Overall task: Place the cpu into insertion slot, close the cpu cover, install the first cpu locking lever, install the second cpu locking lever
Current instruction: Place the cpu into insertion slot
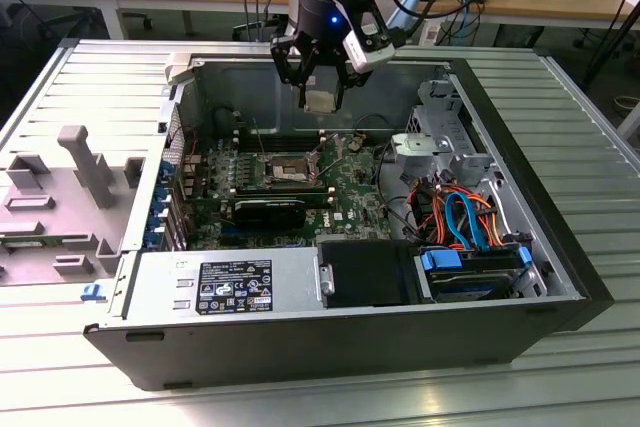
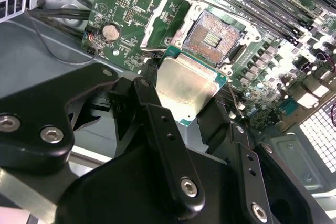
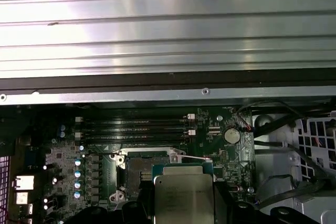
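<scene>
One bare insertion slot sits on the board, and above it, slightly toward the exterior view's right, the end effector clamps the cpu flat, so it likely needs centring, square edges and a level, gentle descent.

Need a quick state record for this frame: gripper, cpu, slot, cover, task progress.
gripper: shut on the cpu, above the open computer case
cpu: held by its edges, silvery top facing both wrist views, clear of the motherboard
insertion slot: empty, contacts exposed
cpu cover: swung open, off the insertion slot
progress: cpu not yet seated; cpu cover not yet closed
</scene>
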`<state>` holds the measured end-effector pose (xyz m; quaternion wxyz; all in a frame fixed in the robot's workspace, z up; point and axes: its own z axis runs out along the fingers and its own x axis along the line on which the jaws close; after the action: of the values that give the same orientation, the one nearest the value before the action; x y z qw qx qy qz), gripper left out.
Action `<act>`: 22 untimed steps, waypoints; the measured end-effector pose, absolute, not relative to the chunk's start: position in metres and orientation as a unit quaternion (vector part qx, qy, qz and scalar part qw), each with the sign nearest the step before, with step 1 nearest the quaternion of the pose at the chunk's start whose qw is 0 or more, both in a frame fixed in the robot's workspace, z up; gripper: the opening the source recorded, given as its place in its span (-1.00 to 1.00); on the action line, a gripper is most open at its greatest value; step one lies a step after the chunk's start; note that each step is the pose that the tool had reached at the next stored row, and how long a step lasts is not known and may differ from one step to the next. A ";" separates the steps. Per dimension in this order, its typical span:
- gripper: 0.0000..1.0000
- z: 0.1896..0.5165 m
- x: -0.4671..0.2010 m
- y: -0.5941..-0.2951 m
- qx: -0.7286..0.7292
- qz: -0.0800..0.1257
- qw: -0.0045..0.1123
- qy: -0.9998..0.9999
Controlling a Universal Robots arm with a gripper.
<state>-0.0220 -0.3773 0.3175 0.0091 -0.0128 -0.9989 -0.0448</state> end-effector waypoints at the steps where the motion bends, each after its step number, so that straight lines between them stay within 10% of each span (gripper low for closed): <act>1: 0.09 0.317 -0.022 -0.377 -0.013 -0.045 0.009 -0.999; 22: 0.09 0.315 -0.025 -0.386 -0.013 -0.045 0.009 -0.999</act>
<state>-0.0253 -0.3859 0.3147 0.0091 -0.0128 -0.9989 -0.0448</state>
